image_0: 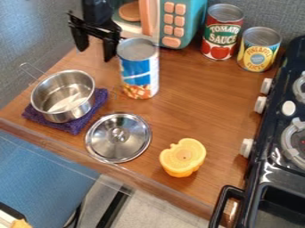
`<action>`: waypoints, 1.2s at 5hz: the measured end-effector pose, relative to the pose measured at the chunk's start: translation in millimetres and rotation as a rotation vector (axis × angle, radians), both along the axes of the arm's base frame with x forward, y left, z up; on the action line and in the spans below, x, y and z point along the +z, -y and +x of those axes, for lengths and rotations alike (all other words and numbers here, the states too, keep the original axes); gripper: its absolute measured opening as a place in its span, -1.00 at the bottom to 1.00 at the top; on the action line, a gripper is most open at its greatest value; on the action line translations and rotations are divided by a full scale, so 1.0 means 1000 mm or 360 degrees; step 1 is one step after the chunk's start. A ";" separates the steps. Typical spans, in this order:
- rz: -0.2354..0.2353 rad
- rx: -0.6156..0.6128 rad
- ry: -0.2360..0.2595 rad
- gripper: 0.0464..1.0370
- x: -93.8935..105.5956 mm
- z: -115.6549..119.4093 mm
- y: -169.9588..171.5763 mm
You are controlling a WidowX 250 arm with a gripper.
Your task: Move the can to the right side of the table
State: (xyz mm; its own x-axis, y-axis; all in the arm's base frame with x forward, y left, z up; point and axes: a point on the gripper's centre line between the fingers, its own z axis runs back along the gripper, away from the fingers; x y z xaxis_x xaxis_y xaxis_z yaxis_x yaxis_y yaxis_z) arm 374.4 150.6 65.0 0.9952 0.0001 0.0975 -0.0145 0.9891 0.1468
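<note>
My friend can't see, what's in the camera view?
A claw hangs open beside a blue can on a table. Nearby are a pot on purple cloth, a lid, an orange thing, a toy oven, a red can, a yellow can, and a stove.

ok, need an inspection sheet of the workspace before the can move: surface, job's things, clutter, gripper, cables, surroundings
Surface: brown wood-look tabletop
Job's things: blue-labelled can, upright
Clutter: metal pot on purple cloth; metal lid; orange toy piece; red can and yellow can, both upright
Gripper: open, beside the blue-labelled can, not holding it
Cables: nothing seen on the tabletop; below its edge, cannot tell
Surroundings: black toy stove, teal toy microwave, grey wall
</note>
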 end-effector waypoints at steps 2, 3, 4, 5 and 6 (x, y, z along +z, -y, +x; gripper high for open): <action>-0.0033 -0.0071 -0.0043 0.93 -0.014 -0.003 0.045; -0.0045 -0.0121 -0.0039 0.93 -0.014 -0.004 0.068; -0.0071 -0.0193 -0.0053 0.93 -0.019 -0.003 0.095; -0.0076 -0.0229 -0.0056 0.93 -0.019 -0.002 0.111; -0.0083 -0.0265 -0.0060 0.93 -0.021 -0.002 0.122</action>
State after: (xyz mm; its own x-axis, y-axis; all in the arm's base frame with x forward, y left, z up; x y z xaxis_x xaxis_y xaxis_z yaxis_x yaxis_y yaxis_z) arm 372.2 28.4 44.4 0.9849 -0.1609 0.0642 0.1547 0.9836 0.0927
